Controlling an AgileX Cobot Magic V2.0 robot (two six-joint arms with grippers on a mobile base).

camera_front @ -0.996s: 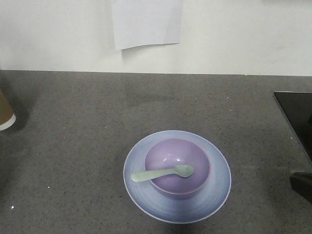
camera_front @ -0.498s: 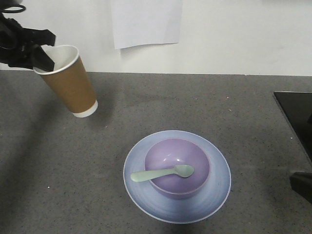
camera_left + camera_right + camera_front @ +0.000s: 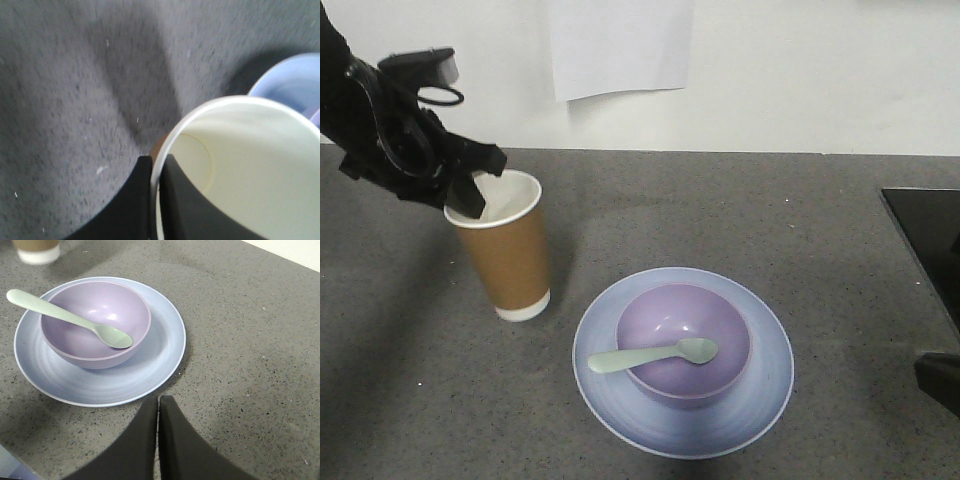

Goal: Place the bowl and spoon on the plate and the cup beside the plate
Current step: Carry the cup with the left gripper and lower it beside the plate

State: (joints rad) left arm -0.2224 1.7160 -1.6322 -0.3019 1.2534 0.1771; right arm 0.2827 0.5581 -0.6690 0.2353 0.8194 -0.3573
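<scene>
A brown paper cup (image 3: 508, 250) is held slightly tilted just left of the pale blue plate (image 3: 760, 400), its white base at or just above the counter. My left gripper (image 3: 470, 190) is shut on the cup's rim (image 3: 156, 172), one finger inside, one outside. The purple bowl (image 3: 685, 345) sits on the plate with the mint-green spoon (image 3: 650, 355) lying across it, handle over the bowl's left edge. In the right wrist view, my right gripper (image 3: 158, 399) is shut and empty, just off the plate (image 3: 165, 355), with the bowl (image 3: 95, 322) and spoon (image 3: 70, 317) beyond.
The counter (image 3: 740, 210) is dark grey speckled stone against a white wall. A sheet of paper (image 3: 620, 45) hangs on the wall. A black panel (image 3: 930, 235) lies at the right edge, with a dark part (image 3: 940, 385) below it.
The cup came in from the far left, tilted in the air, and is still moving, held slightly tilted beside the plate, further right. Bowl, spoon and plate have not moved.
</scene>
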